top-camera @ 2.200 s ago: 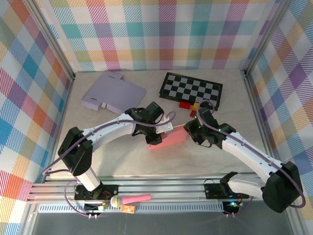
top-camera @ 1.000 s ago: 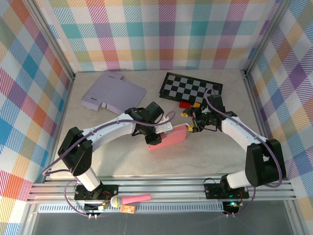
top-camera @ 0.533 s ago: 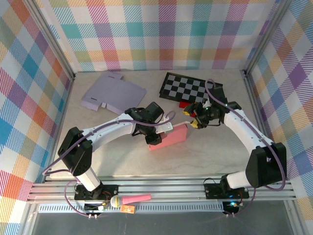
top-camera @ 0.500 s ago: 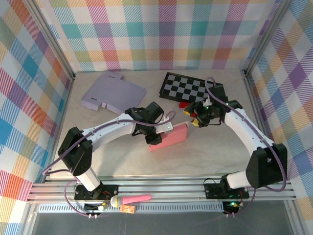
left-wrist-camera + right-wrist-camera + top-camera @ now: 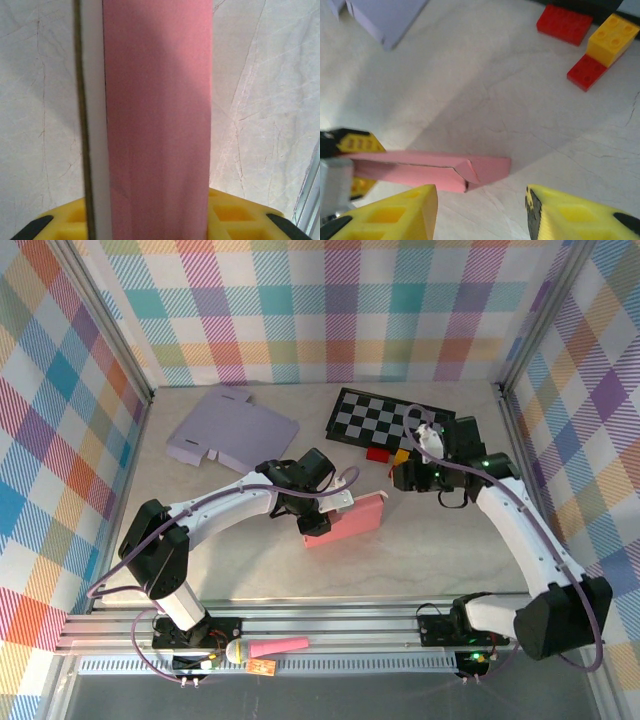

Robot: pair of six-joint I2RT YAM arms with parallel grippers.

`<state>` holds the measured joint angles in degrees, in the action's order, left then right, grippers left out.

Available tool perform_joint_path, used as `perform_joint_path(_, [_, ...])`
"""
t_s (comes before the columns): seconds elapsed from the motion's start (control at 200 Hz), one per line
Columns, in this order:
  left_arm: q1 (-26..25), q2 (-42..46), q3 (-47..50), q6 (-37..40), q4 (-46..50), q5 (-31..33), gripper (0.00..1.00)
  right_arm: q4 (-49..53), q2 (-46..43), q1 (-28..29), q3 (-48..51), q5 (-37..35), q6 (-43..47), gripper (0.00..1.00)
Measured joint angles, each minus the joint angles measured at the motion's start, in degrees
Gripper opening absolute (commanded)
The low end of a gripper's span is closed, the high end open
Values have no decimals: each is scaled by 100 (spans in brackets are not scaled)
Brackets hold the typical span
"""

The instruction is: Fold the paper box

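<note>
The left tool (image 5: 318,523) grips a folded-up pink paper box (image 5: 350,518) by its near-left end, close to the middle of the pale, marbled worktop (image 5: 450,560). The box sits at a slant, and its free end points toward the right tool (image 5: 400,478). From the left wrist, the pink panel runs straight up the frame between two yellow fingers (image 5: 235,217), with a white strip along its left edge. The right tool hovers just beyond the box's free end and is released — its yellow fingers (image 5: 395,210) stand apart with nothing between them. From the right wrist, that end of the box looks like a thin pink wedge with a folded flap at the tip, and a soft shadow lies behind it. Whether the tip touches the surface cannot be told. Farther back, red and yellow toy bricks (image 5: 385,453) sit just in front of a black-and-white checkerboard (image 5: 392,423). A flat lilac cardboard cutout (image 5: 230,428) lies well apart at the far left. Plaid walls (image 5: 330,310) in pastel colours enclose the scene on three sides.
</note>
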<state>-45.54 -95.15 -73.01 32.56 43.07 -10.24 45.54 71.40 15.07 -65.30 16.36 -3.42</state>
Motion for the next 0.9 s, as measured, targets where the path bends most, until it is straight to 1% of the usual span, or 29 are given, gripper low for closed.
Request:
perform_joint_path(0.09, [0, 0, 0, 2, 9, 0, 34, 175, 319, 50, -63, 39, 313, 51])
perform_joint_path(0.245, [0, 0, 0, 2, 11, 2, 34, 402, 761, 236, -361, 76, 553, 51])
perform_joint_path(0.415, [0, 0, 0, 2, 13, 2, 34, 507, 927, 382, -509, 144, 629, 51])
perform_joint_path(0.57, [0, 0, 0, 2, 13, 0, 34, 566, 1117, 463, -542, 212, 699, 49])
perform_joint_path(0.615, [0, 0, 0, 4, 13, 0, 34, 579, 1158, 485, -542, 212, 713, 47])
perform_joint_path(0.705, [0, 0, 0, 4, 13, 0, 34, 588, 1172, 505, -542, 212, 737, 40])
perform_joint_path(0.805, [0, 0, 0, 4, 13, 0, 34, 603, 1172, 529, -542, 210, 737, 35])
perform_joint_path(0.9, [0, 0, 0, 7, 13, 0, 34, 603, 1172, 562, -542, 203, 734, 34])
